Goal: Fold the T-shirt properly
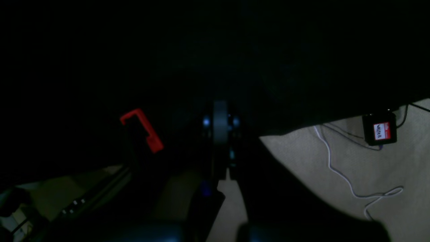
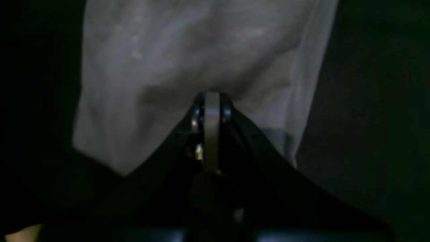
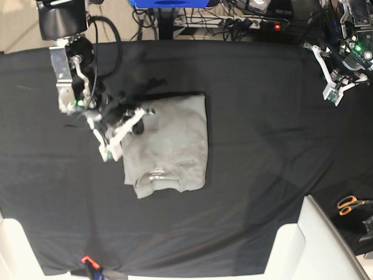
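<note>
Now folded T-shirt (image 3: 169,140) (grey), right end effector (image 3: 141,121) closed, touching.

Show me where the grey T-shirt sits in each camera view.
Left wrist: not in it, only dark cloth and floor.
Right wrist: the T-shirt fills the upper middle, just beyond the right hand.
Base: T-shirt left of centre, folded.
Shared landmark: the black tablecloth, also seen at.
</note>
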